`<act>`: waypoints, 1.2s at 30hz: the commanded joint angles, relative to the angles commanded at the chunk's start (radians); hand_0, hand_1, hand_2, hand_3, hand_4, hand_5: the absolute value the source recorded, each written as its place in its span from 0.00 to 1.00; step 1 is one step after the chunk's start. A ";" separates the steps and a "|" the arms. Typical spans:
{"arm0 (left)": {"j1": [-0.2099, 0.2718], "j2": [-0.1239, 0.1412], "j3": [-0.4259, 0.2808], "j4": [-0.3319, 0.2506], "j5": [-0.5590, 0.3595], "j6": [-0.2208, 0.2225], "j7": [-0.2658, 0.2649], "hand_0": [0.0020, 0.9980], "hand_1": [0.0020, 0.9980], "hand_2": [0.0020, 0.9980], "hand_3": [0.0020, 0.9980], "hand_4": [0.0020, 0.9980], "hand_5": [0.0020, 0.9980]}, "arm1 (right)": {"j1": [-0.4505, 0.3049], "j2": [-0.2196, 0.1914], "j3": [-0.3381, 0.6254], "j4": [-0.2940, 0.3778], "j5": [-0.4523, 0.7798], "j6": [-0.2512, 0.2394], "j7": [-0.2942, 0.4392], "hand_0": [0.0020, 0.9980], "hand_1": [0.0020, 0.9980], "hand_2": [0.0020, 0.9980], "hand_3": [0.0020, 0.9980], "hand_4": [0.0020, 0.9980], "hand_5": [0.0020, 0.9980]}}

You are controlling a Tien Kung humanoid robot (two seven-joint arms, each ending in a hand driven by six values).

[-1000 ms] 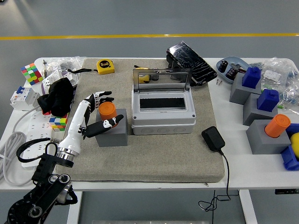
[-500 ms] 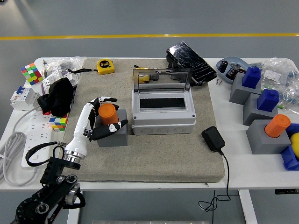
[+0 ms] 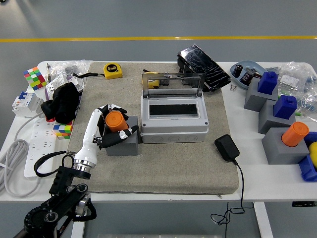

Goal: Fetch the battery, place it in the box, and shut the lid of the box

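Note:
An orange cylinder, the battery (image 3: pixel 115 120), stands upright in a grey block (image 3: pixel 124 141) on the mat, just left of the box. My left hand (image 3: pixel 110 128) is around the battery: fingers curl over its far side and the thumb (image 3: pixel 121 138) lies across the block's front; contact is unclear. The grey box (image 3: pixel 172 119) sits mid-mat with its clear lid (image 3: pixel 172 84) raised upright at the back; its inside looks dark and empty. The right arm is out of view.
A black adapter (image 3: pixel 226 147) with cord lies right of the box. A yellow tape measure (image 3: pixel 112 70) and a black device (image 3: pixel 203 61) lie behind. Grey blocks with blue and orange pieces (image 3: pixel 286 134) stand at right. A power strip (image 3: pixel 40 144), cubes and black cloth (image 3: pixel 62 102) lie left.
My left arm has moved right and forward, bringing the hand from beside the battery to around it; the fingers have closed in. The box and lid have not moved.

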 joint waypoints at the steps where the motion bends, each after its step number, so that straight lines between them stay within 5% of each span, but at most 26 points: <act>1: -0.002 -0.001 0.002 0.001 0.000 0.000 0.001 0.31 0.33 0.32 0.41 1.00 0.00 | 0.000 0.000 0.001 0.000 -0.001 0.000 0.000 0.64 0.67 0.67 0.61 1.00 0.59; 8: -0.012 0.001 0.010 0.000 0.001 0.002 0.005 0.31 0.32 0.31 0.40 1.00 0.00 | 0.002 -0.001 -0.004 0.000 -0.002 0.001 -0.001 0.64 0.67 0.67 0.61 1.00 0.59; 9: -0.013 0.002 0.011 -0.002 0.003 0.003 0.005 0.31 0.31 0.30 0.40 0.92 0.00 | 0.002 -0.001 -0.004 0.000 -0.002 0.001 -0.001 0.64 0.67 0.67 0.61 1.00 0.59; 14: -0.011 0.008 0.008 -0.020 0.029 0.005 0.021 0.31 0.31 0.30 0.40 0.92 0.00 | 0.001 -0.001 -0.006 0.000 -0.002 0.001 -0.001 0.64 0.67 0.67 0.61 1.00 0.59; 15: -0.010 0.009 0.007 -0.026 0.037 0.005 0.025 0.31 0.32 0.30 0.40 0.82 0.00 | 0.001 -0.002 -0.006 0.000 -0.003 0.001 -0.001 0.64 0.67 0.67 0.61 1.00 0.59; 36: -0.019 0.025 -0.022 -0.087 0.157 -0.014 0.148 0.31 0.30 0.29 0.40 0.77 0.00 | -0.004 -0.001 0.002 0.000 -0.007 0.000 -0.002 0.64 0.67 0.67 0.61 1.00 0.59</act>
